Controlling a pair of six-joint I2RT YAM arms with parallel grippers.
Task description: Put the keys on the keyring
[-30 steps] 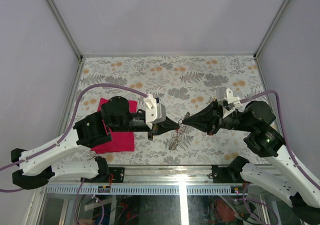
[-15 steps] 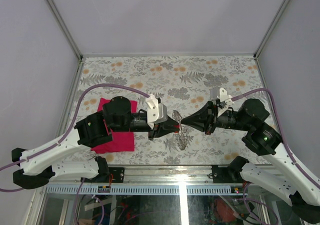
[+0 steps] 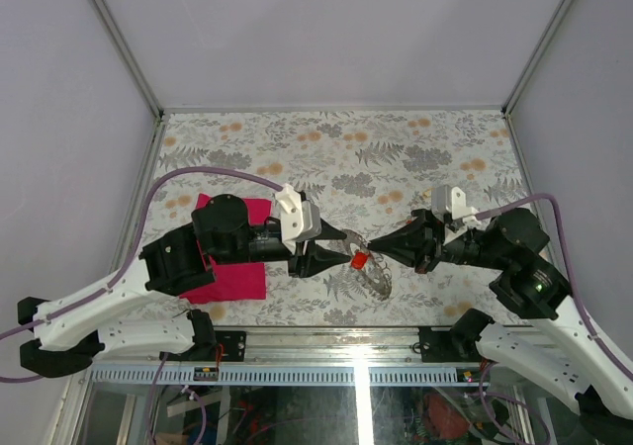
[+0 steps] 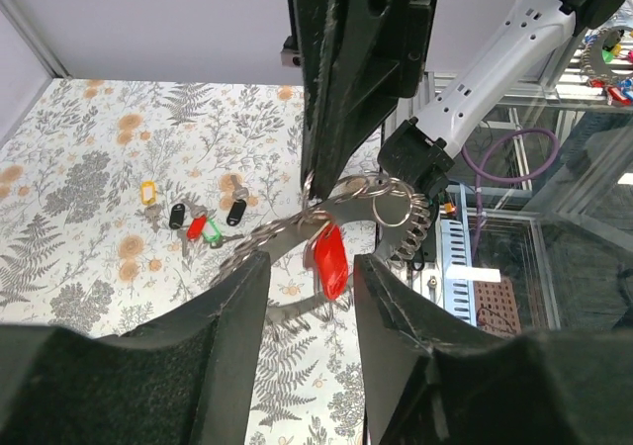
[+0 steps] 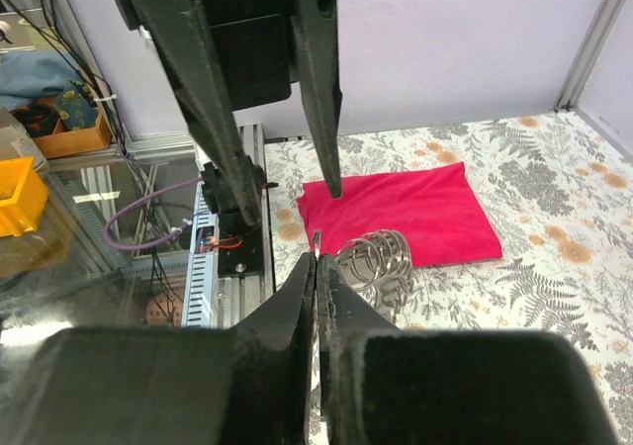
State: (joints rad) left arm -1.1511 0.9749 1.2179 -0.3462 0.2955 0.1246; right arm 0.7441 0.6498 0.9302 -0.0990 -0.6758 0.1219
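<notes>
The left gripper [image 3: 341,249] is seen parted with nothing pinched, so the red key [image 4: 328,260] hangs freely on the keyring [image 4: 272,235]. The keyring is held aloft, pinched by the closed right gripper [image 3: 381,246], for threading. The other keys [image 4: 203,225] are seen on the table [image 4: 89,168].

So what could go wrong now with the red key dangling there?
1. The right end effector pinches the keyring with only its very tips, so it could slip out, red key and all.
2. The open left end effector sits right beside the red key and might snag it when moving.
3. The other keys lie bunched together on the table, so grabbing just one looks tricky.
</notes>
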